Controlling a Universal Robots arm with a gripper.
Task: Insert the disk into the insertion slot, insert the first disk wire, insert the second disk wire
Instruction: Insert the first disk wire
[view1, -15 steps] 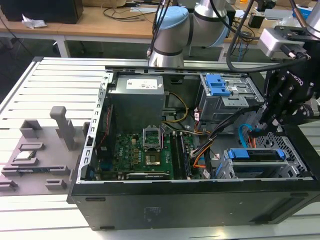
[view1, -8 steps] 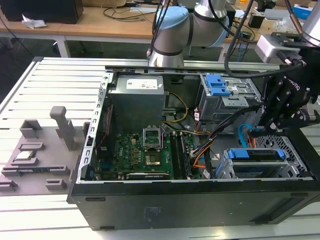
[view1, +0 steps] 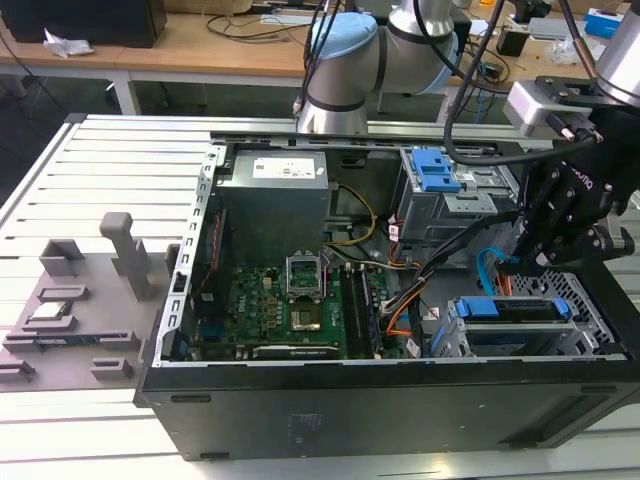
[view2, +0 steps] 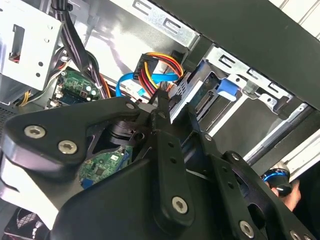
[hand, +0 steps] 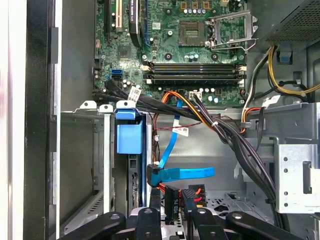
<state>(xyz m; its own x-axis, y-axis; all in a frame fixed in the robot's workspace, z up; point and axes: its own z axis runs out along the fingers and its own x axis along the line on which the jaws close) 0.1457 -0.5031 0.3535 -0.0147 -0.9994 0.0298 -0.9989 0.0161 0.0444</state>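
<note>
Disk (hand: 129, 142) in slot (hand: 105, 165), fingers (hand: 156, 200) gripping one wire (hand: 172, 199)

One disk (view1: 508, 309), one motherboard (view1: 280, 300), one power supply (view1: 275, 205) — one case (view1: 380, 400)

Robotics lab: open PC case (view1: 350, 410) on slotted alu. bench (view1: 120, 160), cable-strewn desks (view1: 185, 45) in bkgd.

Black gripper (hand: 171, 204), red-orange-yellow disk wire (view2: 156, 67), blue-framed disk (view1: 508, 309).
</note>
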